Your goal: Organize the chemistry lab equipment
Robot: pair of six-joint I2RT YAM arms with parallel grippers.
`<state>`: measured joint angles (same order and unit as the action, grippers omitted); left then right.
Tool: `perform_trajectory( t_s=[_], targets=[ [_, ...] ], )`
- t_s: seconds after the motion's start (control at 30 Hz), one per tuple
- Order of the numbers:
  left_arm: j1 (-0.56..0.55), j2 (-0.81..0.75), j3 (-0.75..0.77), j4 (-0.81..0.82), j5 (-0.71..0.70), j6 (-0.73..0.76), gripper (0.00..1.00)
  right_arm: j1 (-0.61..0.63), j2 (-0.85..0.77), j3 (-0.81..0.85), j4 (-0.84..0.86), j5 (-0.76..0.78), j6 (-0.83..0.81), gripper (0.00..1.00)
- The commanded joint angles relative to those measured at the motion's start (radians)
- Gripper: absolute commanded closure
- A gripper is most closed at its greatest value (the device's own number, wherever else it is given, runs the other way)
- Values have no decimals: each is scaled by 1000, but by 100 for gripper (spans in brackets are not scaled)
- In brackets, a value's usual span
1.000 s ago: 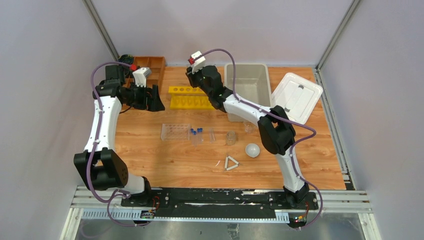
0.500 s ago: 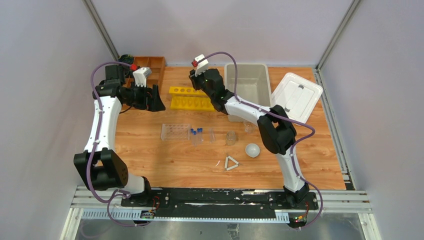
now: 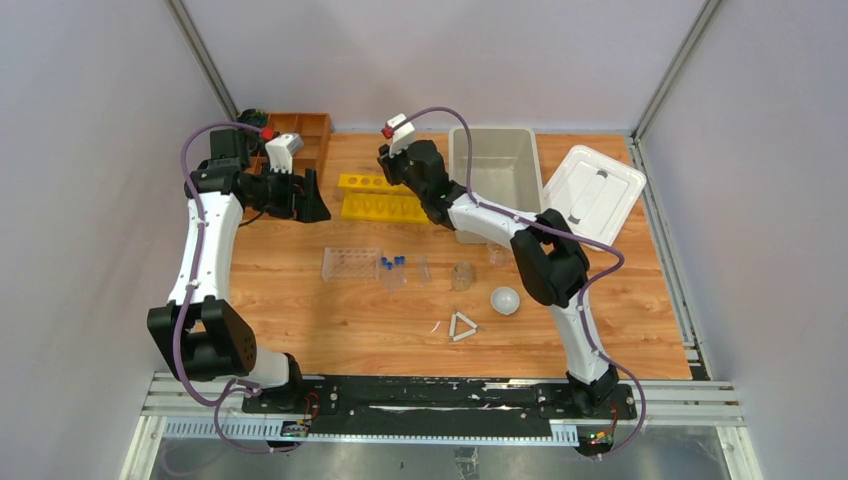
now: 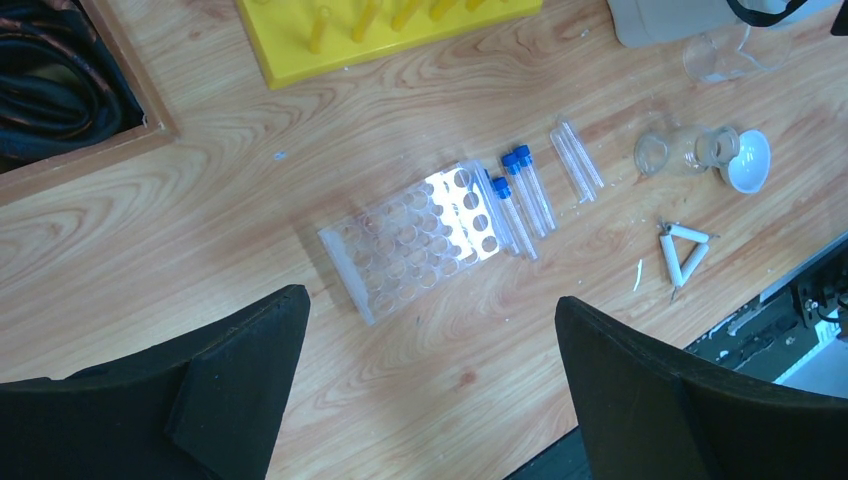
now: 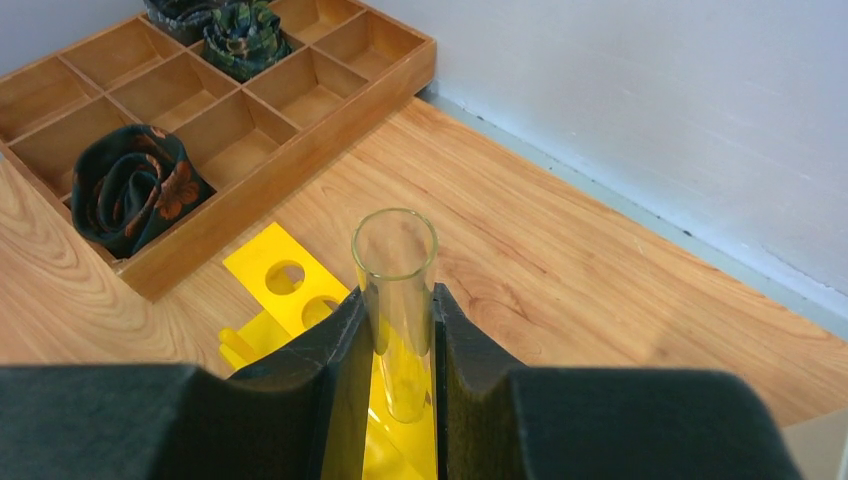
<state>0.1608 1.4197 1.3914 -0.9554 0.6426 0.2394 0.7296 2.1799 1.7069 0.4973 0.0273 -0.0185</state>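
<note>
My right gripper is shut on a clear open-topped glass test tube, held upright over the yellow rack. My left gripper is open and empty, high above the table. Below it lie the clear plastic tube rack, blue-capped tubes, a clear beaker on its side, a white round dish and a small white triangle.
A wooden compartment tray with dark rolled objects sits at the back left. A grey bin and its lid stand at the back right. Another clear glass vessel lies by the bin.
The right gripper with the glass tube has come down slightly over the yellow rack. The left arm has not moved.
</note>
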Motion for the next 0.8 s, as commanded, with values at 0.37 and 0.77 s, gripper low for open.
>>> perform_trajectory(
  t_s=[0.37, 0.77],
  targets=[
    [5, -18, 25, -3, 2, 14, 0, -13, 41, -44, 24, -46, -6, 97],
    [6, -32, 19, -3, 46, 3, 0, -10, -20, -95, 31, -34, 12, 52]
  ],
)
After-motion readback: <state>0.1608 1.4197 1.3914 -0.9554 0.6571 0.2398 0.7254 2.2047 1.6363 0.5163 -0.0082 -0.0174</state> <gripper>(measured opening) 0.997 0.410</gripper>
